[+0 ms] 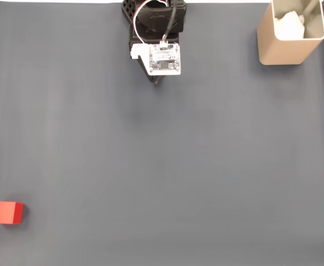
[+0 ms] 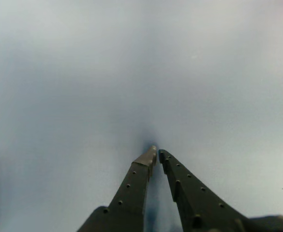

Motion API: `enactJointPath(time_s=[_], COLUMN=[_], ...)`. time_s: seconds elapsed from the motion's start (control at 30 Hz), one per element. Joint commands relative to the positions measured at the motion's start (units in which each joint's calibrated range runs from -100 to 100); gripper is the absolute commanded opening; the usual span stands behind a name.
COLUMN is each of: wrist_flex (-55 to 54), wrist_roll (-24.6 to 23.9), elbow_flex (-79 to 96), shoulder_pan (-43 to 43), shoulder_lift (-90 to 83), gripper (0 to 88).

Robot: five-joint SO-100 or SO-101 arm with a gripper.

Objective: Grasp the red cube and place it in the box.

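The red cube [image 1: 6, 213] lies on the dark mat at the lower left of the fixed view. The tan box [image 1: 288, 40] stands at the upper right, with something white inside it. My gripper [image 1: 157, 81] hangs at the top centre under the arm's white circuit board, far from both cube and box. In the wrist view the gripper [image 2: 156, 152] has its two dark fingers meeting at the tips with nothing between them, over blurred bare mat.
A dark grey mat [image 1: 162, 155] covers the table. The arm's base [image 1: 150, 16] sits at the top edge of the fixed view, with a white strip of table behind it.
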Motion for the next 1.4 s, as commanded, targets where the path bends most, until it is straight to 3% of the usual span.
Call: enactJointPath(time_s=[0.0, 0.53, 0.7, 0.9, 1.37], wrist_flex=[1.1, 1.1, -0.3, -11.2, -30.8], wrist_roll=[-0.3, -0.1, 2.1, -1.9, -0.7], elbow_flex=[0.1, 0.1, 0.1, 0.1, -9.3], shoulder_pan=[-0.3, -1.3, -1.2, -1.0, -2.1], shoulder_lift=[0.0, 0.0, 0.0, 0.0, 7.3], gripper=[0.2, 0.2, 0.2, 0.2, 0.2])
